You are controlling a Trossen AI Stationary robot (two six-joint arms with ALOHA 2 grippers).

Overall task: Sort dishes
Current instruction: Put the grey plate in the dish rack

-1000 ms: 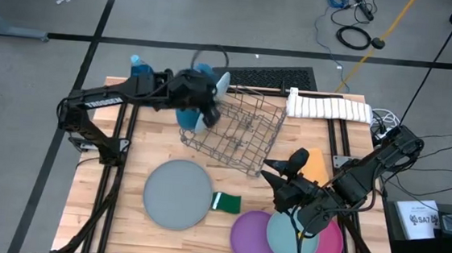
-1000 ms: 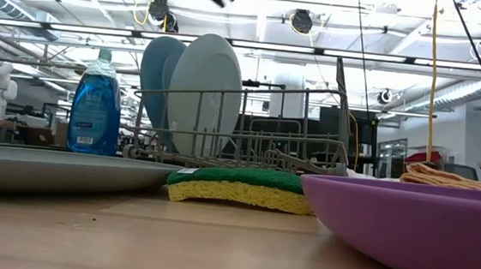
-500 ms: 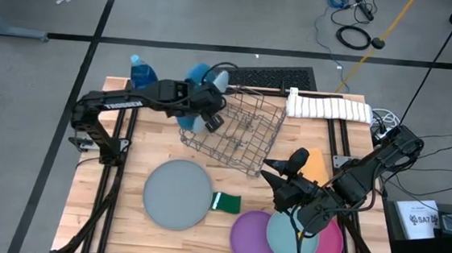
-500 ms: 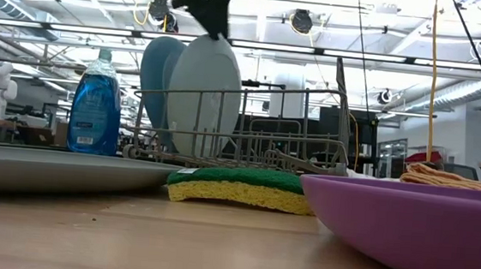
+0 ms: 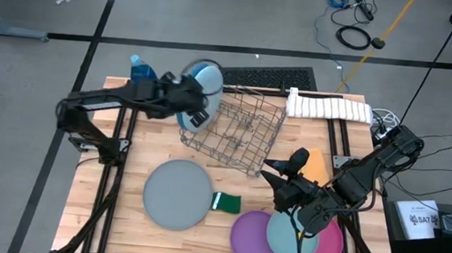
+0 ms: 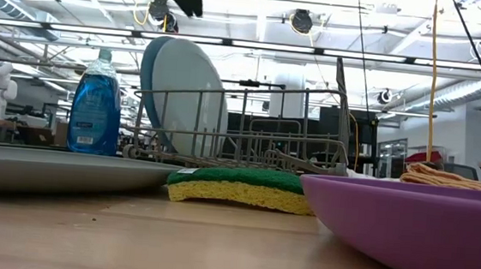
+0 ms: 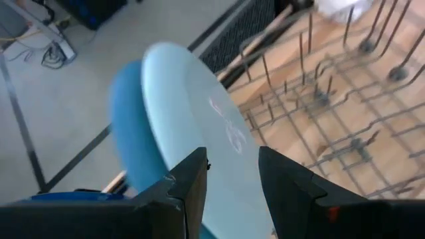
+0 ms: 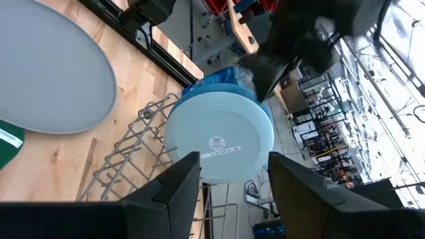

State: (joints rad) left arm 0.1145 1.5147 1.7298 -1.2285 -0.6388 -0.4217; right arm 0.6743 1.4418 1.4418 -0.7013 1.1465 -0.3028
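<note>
Left gripper [image 5: 197, 116] hovers, jaws apart and empty, over the pale-blue plate [image 5: 207, 78] standing in the rack [image 5: 238, 131] against the deep-blue plate [image 7: 133, 136]. Right gripper [image 5: 269, 169], open, points toward the rack.

Bright, even overhead light; soft shadows — left wrist view motion-blurred; ceiling lamps glare

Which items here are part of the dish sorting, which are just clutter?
Job:
deep-blue plate and pale-blue plate, standing in the rack
grey plate flat on the table
purple plate, teal plate, pink plate, overlapping

Lying about:
sponge
soap bottle
folded towel
</note>
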